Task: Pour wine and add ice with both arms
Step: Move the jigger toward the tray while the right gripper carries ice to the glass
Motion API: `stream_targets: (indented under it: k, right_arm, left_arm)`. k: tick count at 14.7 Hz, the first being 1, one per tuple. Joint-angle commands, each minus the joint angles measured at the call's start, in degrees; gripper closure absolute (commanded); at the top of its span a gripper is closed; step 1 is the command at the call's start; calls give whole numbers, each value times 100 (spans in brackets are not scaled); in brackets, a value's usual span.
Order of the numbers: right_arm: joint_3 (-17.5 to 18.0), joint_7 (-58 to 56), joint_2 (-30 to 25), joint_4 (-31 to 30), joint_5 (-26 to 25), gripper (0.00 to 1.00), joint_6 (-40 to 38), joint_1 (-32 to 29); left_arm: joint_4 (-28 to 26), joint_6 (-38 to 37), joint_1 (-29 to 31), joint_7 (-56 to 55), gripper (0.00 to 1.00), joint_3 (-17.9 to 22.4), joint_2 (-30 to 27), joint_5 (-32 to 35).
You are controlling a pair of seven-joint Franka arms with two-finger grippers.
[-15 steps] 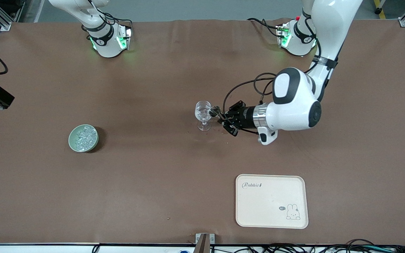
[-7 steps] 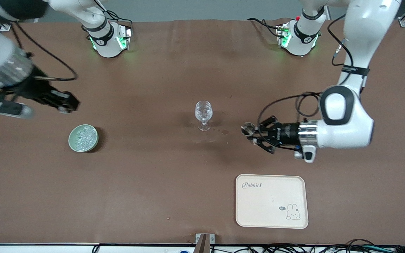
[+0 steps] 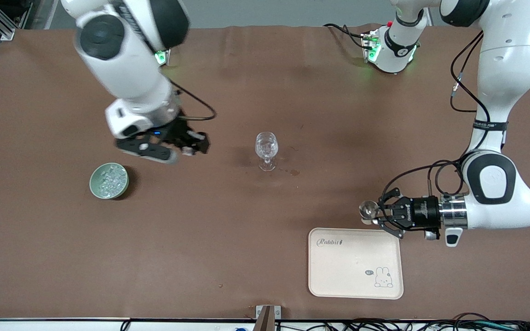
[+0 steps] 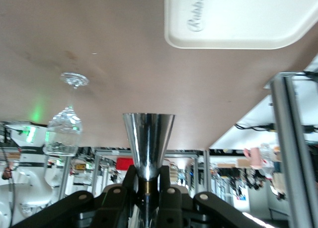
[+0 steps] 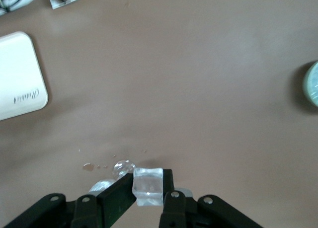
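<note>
Pinching one ice cube (image 5: 148, 187) in clenched right claw (image 3: 197, 148), over table (image 3: 228, 248) between bowl (image 3: 94, 189) and glass (image 3: 266, 146). Slippery, light, hard: gripping flat faces looks safest. Clamping steel jigger (image 4: 148, 141) in left claw (image 3: 370, 210) beside tray (image 3: 338, 276).

We see open bench (image 3: 228, 239) between the green bowl (image 3: 109, 180) and the tray (image 3: 355, 263); only the wine glass (image 3: 266, 150) stands mid-bench.
</note>
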Motion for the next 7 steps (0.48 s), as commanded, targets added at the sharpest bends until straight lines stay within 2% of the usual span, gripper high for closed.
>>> stream_targets:
  k: [1, 4, 7]
  right_arm:
    - [-77, 639, 273, 14, 31, 97, 136, 521]
    - [-86, 1131, 563, 40, -14, 97, 319, 979]
    - [-86, 1492, 800, 40, -14, 97, 566, 1365]
  left_arm:
    - [483, -9, 128, 301, 99, -13, 466, -543]
    - [756, 307, 128, 573, 99, -4, 888, -817]
    - [774, 571, 128, 1012, 98, -12, 1161, -1150]
